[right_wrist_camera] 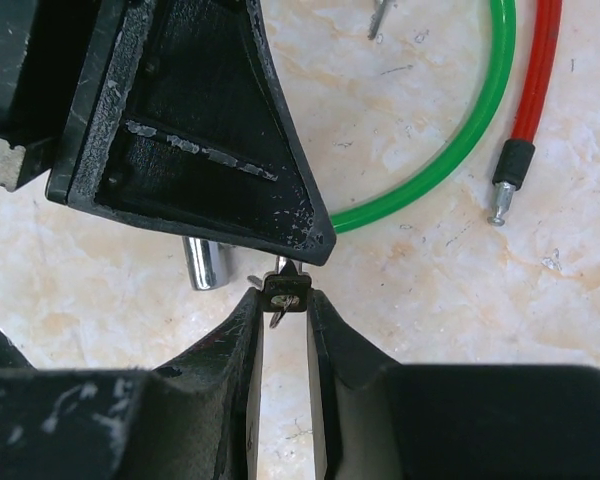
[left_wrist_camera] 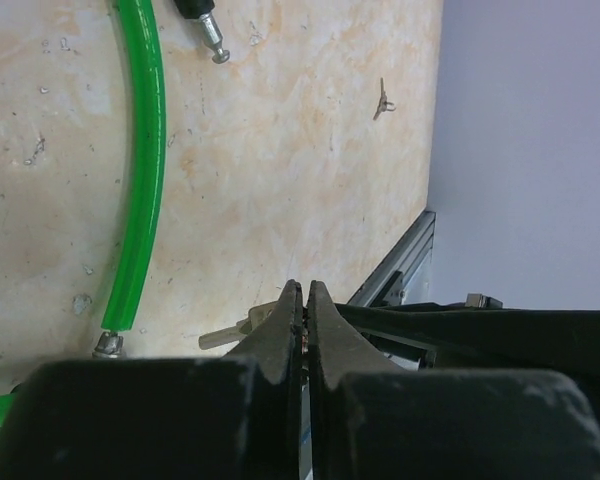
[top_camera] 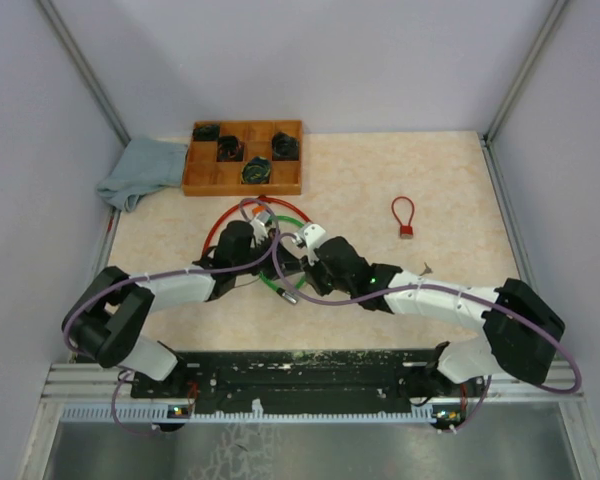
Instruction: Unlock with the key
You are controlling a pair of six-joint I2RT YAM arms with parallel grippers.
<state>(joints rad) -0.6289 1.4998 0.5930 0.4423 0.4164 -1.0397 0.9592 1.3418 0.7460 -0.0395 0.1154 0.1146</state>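
Key point(right_wrist_camera: 283, 291): small, dark-headed, held well above the surface at mid-table, pinched by its head in the right gripper's tips; the blade points toward the left gripper's tip.
Right gripper point(right_wrist_camera: 284, 302): narrowly parted, clamped on the key's head, nothing else in it.
Left gripper point(left_wrist_camera: 305, 300): fingers pressed together, tips right at the key's blade; whether they nip it I cannot tell.
Metal pin point(right_wrist_camera: 198, 262): bright stub just beside the key, under the left gripper's body, probably a cable end.
Green cable point(left_wrist_camera: 145, 150): loops on the table point(top_camera: 460, 180) near both grippers; the red cable point(right_wrist_camera: 535, 70) lies just outside it, its metal tip lying loose.
Small red lock point(top_camera: 402, 218): well apart to the right, loop closed, nothing touching it.
Step in hand: judged as key handling between the two grippers — a regrip or hand-over — ahead of insertion; no keyhole in view.
Next move calls for: one firm grip with the blade left free, then finding the keyway — on which lock I cannot tell — and lining the blade up before any turn.
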